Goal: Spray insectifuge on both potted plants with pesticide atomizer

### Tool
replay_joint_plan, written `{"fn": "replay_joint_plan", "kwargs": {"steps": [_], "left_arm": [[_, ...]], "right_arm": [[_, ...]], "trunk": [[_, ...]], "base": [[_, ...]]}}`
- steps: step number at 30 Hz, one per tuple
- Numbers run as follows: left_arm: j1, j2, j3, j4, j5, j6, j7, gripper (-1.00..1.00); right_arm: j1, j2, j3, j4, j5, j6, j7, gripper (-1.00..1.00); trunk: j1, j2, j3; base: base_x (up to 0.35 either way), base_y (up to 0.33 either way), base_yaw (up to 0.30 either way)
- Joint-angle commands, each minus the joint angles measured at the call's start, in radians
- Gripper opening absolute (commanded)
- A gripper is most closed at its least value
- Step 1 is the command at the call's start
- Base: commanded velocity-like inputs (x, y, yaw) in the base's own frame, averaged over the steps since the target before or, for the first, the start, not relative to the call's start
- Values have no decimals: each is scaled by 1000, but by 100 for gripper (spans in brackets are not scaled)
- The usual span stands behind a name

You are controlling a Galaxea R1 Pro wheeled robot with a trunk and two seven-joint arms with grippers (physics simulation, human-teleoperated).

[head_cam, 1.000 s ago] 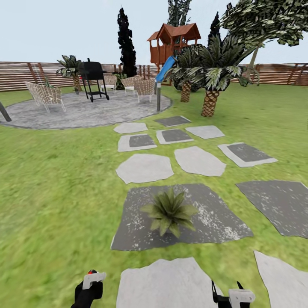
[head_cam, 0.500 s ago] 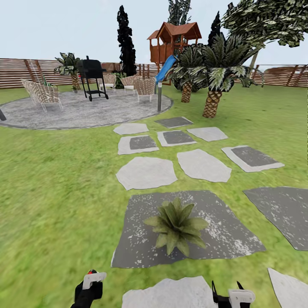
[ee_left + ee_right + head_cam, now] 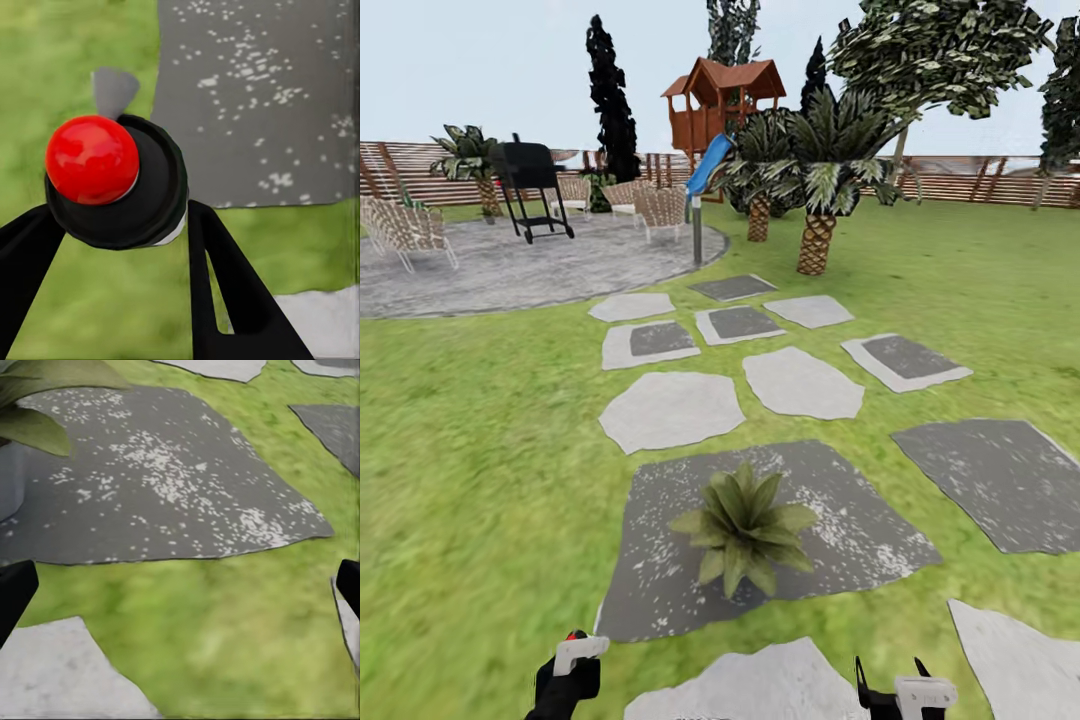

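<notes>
Green lawn [image 3: 480,460] with grey stepping stones [image 3: 672,410] runs to a round paved patio [image 3: 510,270] holding a black grill [image 3: 530,185] and wicker chairs [image 3: 660,210], before a slatted fence [image 3: 980,180]. Ahead of both grippers, one potted plant [image 3: 740,525] sits on a dark slab [image 3: 860,520]. The left gripper [image 3: 112,247] clamps a red-capped black atomizer [image 3: 112,180]. The right gripper [image 3: 180,585] stands wide, empty. No writing is legible.

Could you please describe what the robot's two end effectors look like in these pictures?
In the head view, the left end effector is black with a white block and a small red mark on top. The right end effector is black with a white block too. In the wrist views, the fingers are plain matte black; no cables are visible.
</notes>
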Motion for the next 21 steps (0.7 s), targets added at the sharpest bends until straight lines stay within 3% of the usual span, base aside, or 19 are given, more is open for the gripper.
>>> {"fn": "replay_joint_plan", "kwargs": {"steps": [1, 11, 13, 17, 19, 21], "left_arm": [[0, 0, -2, 0, 6, -3, 0, -100], [-14, 6, -15, -1, -10, 2, -12, -100], [-18, 10, -47, -1, -51, 7, -17, -100], [-20, 20, -68, 0, -144, 11, -34, -100], [-21, 26, -74, 0, -202, 12, -83, -100], [-22, 33, -77, 0, -278, 14, -199, -100]], "right_arm": [[-1, 0, 0, 1, 10, -1, -8, 100], [-1, 1, 2, 0, 10, 4, -7, 100], [-1, 2, 2, -1, 10, 5, -6, 100], [-1, 2, 28, -3, 38, 8, -3, 100], [0, -1, 55, -7, 85, 23, 0, 100], [-3, -2, 73, -15, 182, 74, 5, 100]], "trunk": [[0, 0, 0], [0, 0, 9], [0, 0, 11], [0, 0, 12], [0, 0, 12], [0, 0, 13]], "base": [[-129, 0, -242], [-49, 0, -242], [-1, 0, -230], [0, 0, -88], [0, 0, -21], [0, 0, -6]]}}
